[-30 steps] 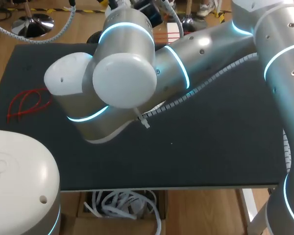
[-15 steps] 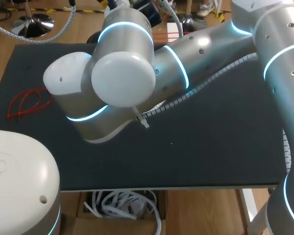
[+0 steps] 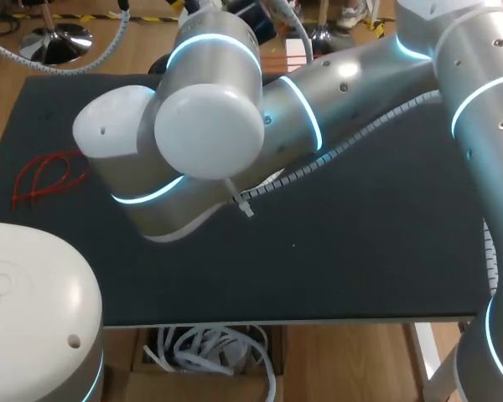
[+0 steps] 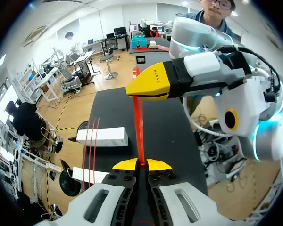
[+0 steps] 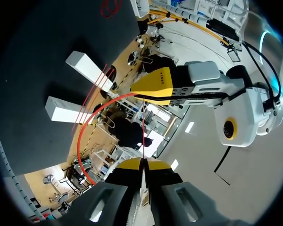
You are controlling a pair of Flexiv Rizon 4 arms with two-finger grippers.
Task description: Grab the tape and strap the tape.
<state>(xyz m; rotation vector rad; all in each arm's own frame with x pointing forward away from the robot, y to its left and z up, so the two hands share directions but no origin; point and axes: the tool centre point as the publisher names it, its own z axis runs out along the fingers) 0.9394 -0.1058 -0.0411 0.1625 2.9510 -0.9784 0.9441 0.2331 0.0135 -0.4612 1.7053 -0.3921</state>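
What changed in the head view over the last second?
The right arm edged slightly left and farther out. The left arm and the red loops stayed put. Grips are hidden from the head view; now the left gripper and right gripper are both shut on the tape.

Tape (image 4: 139, 127) between left, right jaws; loose straps (image 3: 44, 177) on table's (image 3: 360, 251) left.

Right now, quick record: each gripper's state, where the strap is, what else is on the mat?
left gripper: shut on the red strap
right gripper: shut on the same strap, facing the left gripper
red strap: runs between both grippers, a slack loop bowing aside
white blocks: two on the black mat, thin red straps across them
spare red straps: bundle near the mat's left edge
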